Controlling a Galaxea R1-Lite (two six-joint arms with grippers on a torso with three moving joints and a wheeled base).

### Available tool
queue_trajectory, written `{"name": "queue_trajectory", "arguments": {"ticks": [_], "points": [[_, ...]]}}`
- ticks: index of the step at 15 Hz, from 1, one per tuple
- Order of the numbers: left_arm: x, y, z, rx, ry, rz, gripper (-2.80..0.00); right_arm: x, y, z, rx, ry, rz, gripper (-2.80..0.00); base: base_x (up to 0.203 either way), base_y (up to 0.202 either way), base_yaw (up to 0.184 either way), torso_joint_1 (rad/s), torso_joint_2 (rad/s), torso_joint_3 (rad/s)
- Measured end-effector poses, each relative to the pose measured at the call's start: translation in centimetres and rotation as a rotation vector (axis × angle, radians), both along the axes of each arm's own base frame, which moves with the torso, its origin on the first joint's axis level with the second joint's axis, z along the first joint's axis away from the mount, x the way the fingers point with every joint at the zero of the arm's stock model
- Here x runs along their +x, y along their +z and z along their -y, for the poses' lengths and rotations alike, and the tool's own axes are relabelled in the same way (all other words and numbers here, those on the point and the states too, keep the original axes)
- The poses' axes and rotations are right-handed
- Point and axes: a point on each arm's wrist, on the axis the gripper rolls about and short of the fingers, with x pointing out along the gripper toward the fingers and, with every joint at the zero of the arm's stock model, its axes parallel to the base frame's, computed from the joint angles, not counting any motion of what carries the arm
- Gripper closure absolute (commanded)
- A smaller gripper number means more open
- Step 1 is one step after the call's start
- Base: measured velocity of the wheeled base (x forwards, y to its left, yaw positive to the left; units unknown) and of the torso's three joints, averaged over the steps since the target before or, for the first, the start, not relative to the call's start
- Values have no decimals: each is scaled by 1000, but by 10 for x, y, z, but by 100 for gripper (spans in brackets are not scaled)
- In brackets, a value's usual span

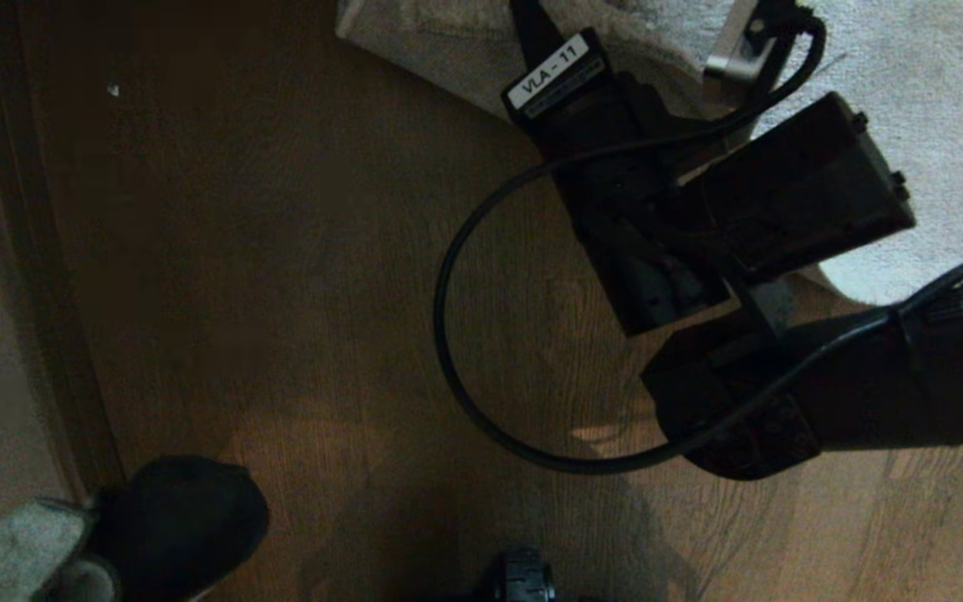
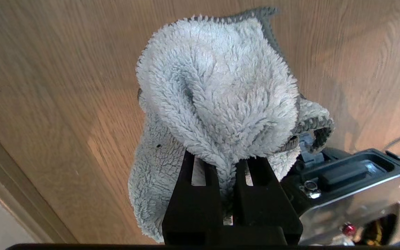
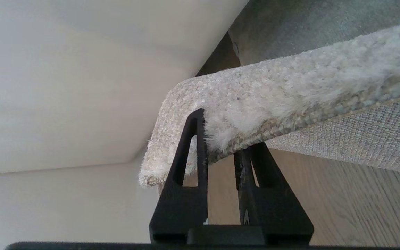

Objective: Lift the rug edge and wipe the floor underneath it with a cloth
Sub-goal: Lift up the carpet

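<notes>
- Looks like a home, living-room type space.
- Brown wood-grain plank floor (image 1: 298,334), domestic laminate or wood look.
- Large light grey-beige pile rug (image 1: 908,109) laid on the floor; woven backing visible under the rug edge (image 3: 255,114) in the right wrist view.
- Plain pale wall (image 3: 64,86) meets the floor with a baseboard strip (image 2: 9,187).
- No benches, racks or shop fittings in view; exact room can't be told.

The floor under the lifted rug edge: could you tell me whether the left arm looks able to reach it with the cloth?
Probably yes: the right pincer holds the rug edge off the floor, leaving an open gap.
</notes>
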Motion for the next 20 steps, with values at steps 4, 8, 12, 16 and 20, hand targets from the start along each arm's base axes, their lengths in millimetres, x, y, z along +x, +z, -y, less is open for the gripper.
{"name": "queue_trajectory", "arguments": {"ticks": [4,8,12,16,20], "points": [[20,16,1,-3,-38,-72,0,2,-3,-1,-7,-1,-6,0,0,0,0,0,0,0],[52,33,7,-4,-116,-103,0,7,-6,0,-14,-14,-11,0,0,0,0,0,0,0],[96,41,23,-1,-202,-77,0,14,-7,4,-14,-33,-11,0,0,0,0,0,0,0],[130,42,53,-41,-231,-91,0,23,-8,11,-16,-62,-13,0,0,0,0,0,0,0],[154,43,90,-133,-192,-96,0,30,-13,13,-23,-79,-21,0,0,0,0,0,0,0]]}}
